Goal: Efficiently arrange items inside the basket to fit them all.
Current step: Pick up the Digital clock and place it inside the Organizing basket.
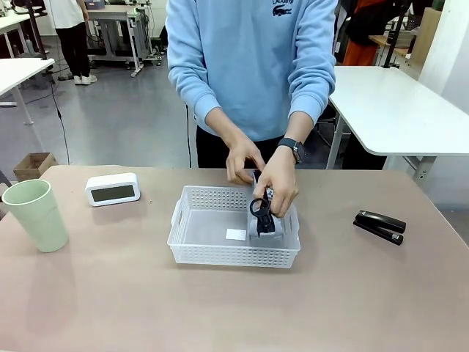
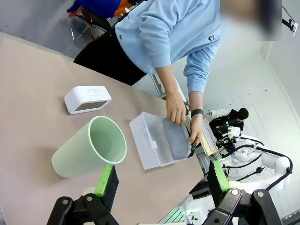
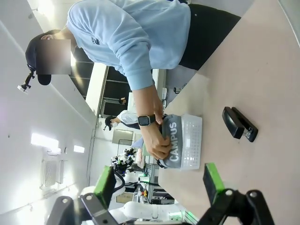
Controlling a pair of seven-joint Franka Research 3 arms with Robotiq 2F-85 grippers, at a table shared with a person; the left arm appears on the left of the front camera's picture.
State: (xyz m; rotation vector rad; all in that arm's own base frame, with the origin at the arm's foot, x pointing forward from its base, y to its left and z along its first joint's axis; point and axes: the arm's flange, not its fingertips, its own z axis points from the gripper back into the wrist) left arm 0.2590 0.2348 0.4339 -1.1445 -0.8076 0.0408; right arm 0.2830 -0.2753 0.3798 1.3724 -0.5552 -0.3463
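A person is leaning over the white lattice basket (image 1: pixel 212 253), which is sitting mid-surface (image 1: pixel 234 315). Both of the person's hands are working at the basket's right end. The watch-wearing hand (image 1: pixel 278 185) is gripping the grey zip case (image 1: pixel 265 224) from above and holding it on edge inside the basket, against its right wall. The other hand (image 1: pixel 242 163) is steadying the case's far end near the basket's far rim. The case's black strap loop is showing just below the fingers. A small white label (image 1: pixel 236 235) is lying on the basket's floor, just left of the case.

The pale green cup (image 1: pixel 37 215) is standing upright well off the basket's left end. The white block (image 1: pixel 113 189) is resting between the cup and the basket, a little farther back. The black stapler (image 1: pixel 379 226) is lying well off the basket's right end.

The left tool (image 2: pixel 161 178) is hovering with fingers spread, pinching nothing, on the cup's side of the basket. The right tool (image 3: pixel 159 179) is hanging spread and empty on the stapler's side.
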